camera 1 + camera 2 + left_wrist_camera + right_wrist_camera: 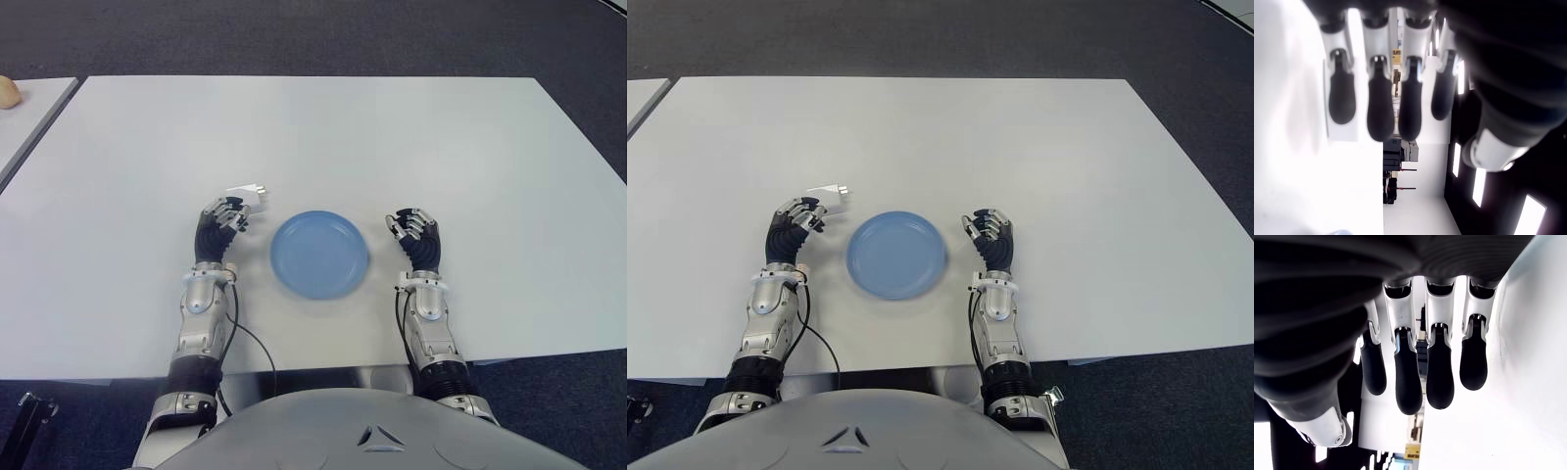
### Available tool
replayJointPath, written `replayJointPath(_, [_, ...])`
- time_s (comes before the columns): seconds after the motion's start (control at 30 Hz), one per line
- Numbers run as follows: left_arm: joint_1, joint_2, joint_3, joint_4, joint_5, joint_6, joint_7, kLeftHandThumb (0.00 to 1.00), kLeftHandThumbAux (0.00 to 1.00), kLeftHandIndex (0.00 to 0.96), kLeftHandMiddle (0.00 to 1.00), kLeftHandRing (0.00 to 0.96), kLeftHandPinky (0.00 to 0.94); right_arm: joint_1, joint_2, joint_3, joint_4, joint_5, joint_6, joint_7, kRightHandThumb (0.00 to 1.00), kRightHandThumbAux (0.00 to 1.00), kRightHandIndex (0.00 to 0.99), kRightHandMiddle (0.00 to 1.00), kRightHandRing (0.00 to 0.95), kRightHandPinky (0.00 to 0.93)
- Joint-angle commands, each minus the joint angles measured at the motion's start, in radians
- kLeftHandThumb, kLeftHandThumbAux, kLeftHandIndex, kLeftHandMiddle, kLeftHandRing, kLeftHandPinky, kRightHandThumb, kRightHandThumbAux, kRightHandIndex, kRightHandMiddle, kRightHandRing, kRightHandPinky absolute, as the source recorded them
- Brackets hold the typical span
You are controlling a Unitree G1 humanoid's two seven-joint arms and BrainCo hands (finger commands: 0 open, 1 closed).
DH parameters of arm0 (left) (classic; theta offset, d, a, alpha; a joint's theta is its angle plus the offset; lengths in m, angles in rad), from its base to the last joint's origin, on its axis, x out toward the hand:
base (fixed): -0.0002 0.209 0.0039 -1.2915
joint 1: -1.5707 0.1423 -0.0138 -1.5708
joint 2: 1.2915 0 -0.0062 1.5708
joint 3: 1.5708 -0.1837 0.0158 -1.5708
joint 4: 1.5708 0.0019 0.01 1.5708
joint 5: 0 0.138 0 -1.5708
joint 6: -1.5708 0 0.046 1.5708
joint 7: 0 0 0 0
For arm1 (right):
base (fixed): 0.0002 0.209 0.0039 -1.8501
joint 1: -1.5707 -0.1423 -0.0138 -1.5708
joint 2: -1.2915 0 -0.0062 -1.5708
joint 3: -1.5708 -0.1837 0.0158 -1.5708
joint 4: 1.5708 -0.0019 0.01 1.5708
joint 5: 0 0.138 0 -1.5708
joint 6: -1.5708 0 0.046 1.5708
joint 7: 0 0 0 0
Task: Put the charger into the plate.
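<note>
A small white charger [249,197] lies on the white table [323,137], its prongs pointing right. My left hand [225,219] sits just on the near side of it, fingertips at its edge, fingers [1381,105] loosely curled and holding nothing. In the left wrist view a white block shows behind the fingers. The round blue plate [319,254] stands empty between my hands, to the right of the charger. My right hand [416,235] shows to the right of the plate, its fingers [1408,382] relaxed and empty.
A second table [29,117] adjoins at the far left, with a beige object [8,93] on it. Dark carpet surrounds the table. The table's front edge [323,370] runs just below my forearms.
</note>
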Motion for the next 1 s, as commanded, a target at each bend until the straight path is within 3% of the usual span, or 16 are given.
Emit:
replayJointPath(0.03, [0.012,0.001,-0.007,0.015,0.012,0.014,0.002,0.833,0.679,0.400,0.501,0.604,0.594,0.014,0.001,0.000,0.002,-0.004,0.016,0.001,0.706,0.728,0.431,0.587,0.585,0.583])
replayJointPath(0.7, [0.021,0.002,-0.009,0.001,0.051,0.002,0.026,0.832,0.680,0.396,0.503,0.603,0.587,0.026,0.004,0.003,-0.019,-0.005,0.033,0.005,0.705,0.728,0.430,0.584,0.584,0.584])
replayJointPath(0.87, [0.022,0.024,-0.016,-0.013,0.182,-0.054,0.129,0.831,0.681,0.392,0.504,0.609,0.588,0.030,0.004,0.003,-0.026,-0.006,0.037,0.005,0.705,0.728,0.430,0.585,0.586,0.590])
replayJointPath(1.0, [0.057,0.096,-0.031,-0.189,0.456,-0.044,0.268,0.831,0.681,0.390,0.504,0.609,0.571,0.028,0.005,0.004,-0.022,-0.008,0.032,0.003,0.705,0.728,0.430,0.588,0.590,0.592])
